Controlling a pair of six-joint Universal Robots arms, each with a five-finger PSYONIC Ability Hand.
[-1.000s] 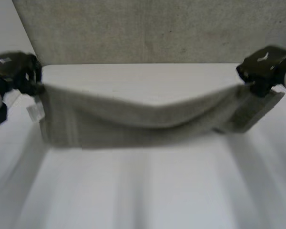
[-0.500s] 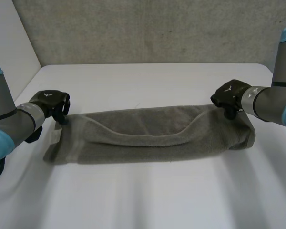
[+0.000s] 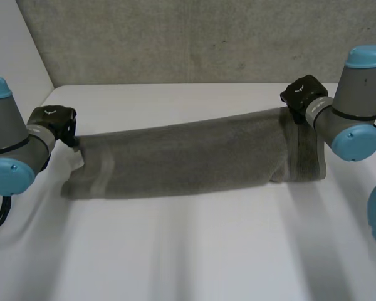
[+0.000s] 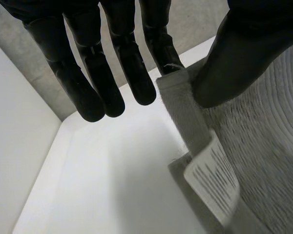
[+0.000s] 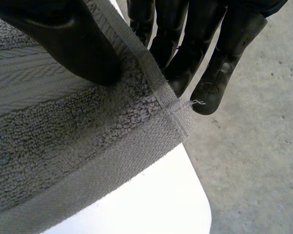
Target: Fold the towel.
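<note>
The towel (image 3: 188,157), sagging before, now lies flat.

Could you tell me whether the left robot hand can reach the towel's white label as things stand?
Probably not: the left robot hand is pinching the towel at its corner, and the label hangs just past its thumb, so it would have to let go first.

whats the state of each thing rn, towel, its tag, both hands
towel: folded into a long band, lying on the table
left hand: shut, pinching one far corner
right hand: shut, pinching the other far corner
tag: sticking out by the left hand
</note>
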